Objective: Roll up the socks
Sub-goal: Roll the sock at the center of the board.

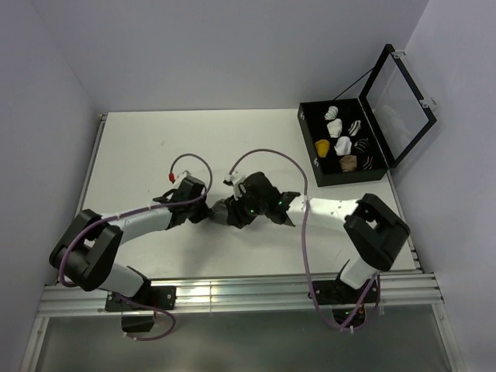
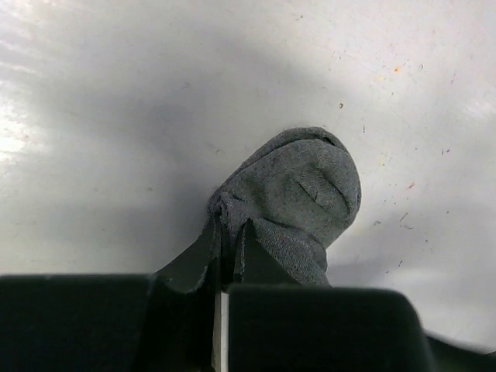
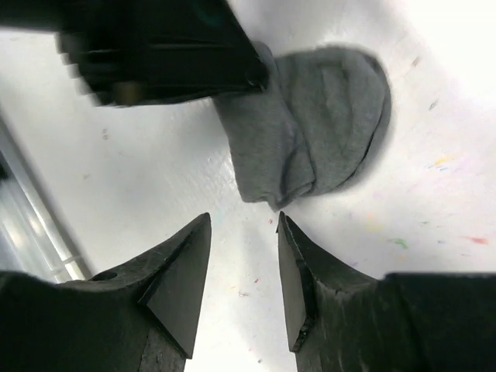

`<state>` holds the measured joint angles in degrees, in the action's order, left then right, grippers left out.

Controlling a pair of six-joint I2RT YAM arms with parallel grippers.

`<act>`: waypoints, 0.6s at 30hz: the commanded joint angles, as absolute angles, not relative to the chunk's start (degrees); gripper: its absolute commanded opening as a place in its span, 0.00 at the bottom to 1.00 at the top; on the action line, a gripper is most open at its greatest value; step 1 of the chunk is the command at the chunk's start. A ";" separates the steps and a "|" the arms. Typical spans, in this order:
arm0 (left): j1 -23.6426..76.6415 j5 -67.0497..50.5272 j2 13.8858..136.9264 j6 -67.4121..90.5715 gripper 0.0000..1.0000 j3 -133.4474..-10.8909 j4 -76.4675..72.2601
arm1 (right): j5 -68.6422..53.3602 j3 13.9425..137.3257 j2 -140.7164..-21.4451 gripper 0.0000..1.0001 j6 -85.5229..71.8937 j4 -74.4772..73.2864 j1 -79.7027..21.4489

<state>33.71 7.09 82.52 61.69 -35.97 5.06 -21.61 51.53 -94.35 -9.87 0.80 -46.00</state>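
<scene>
Left gripper (image 2: 229, 244) clamps tight on the edge of the bundled grey sock (image 2: 298, 194). Right gripper (image 3: 244, 232) stands partly open, empty, just right of it.

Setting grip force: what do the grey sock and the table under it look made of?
The grey sock: soft knitted fabric, matte, judging by its fine weave, folds and fuzzy edge. The table: hard, smooth, white, slightly glossy from the glare; exact material unclear.

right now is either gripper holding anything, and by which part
The left gripper pinches the rolled grey fabric sock by its bunched edge; the right gripper stands open, empty.
</scene>
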 commanded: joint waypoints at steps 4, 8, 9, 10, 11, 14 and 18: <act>33.14 3.35 86.57 54.58 0.00 -42.44 13.27 | 5.77 44.65 -86.05 0.48 1.65 14.14 -57.64; 32.87 2.20 87.80 52.39 0.00 -44.73 15.20 | 11.58 45.52 -87.53 0.48 4.92 15.65 -62.57; 32.87 1.76 88.06 52.12 0.00 -45.52 15.38 | 12.38 45.96 -89.11 0.48 5.44 15.56 -63.54; 32.70 1.41 88.24 51.86 0.00 -45.70 15.47 | 13.26 46.92 -89.82 0.49 6.67 15.56 -64.07; 32.70 1.23 88.33 51.51 0.00 -46.05 15.73 | 14.40 47.46 -90.61 0.49 7.29 15.47 -64.59; 32.52 0.70 88.51 50.98 0.00 -46.58 16.08 | 16.42 49.30 -93.86 0.49 8.87 15.03 -65.74; 32.43 0.53 88.42 50.54 0.00 -46.76 16.35 | 16.79 50.62 -96.67 0.51 10.19 14.68 -66.00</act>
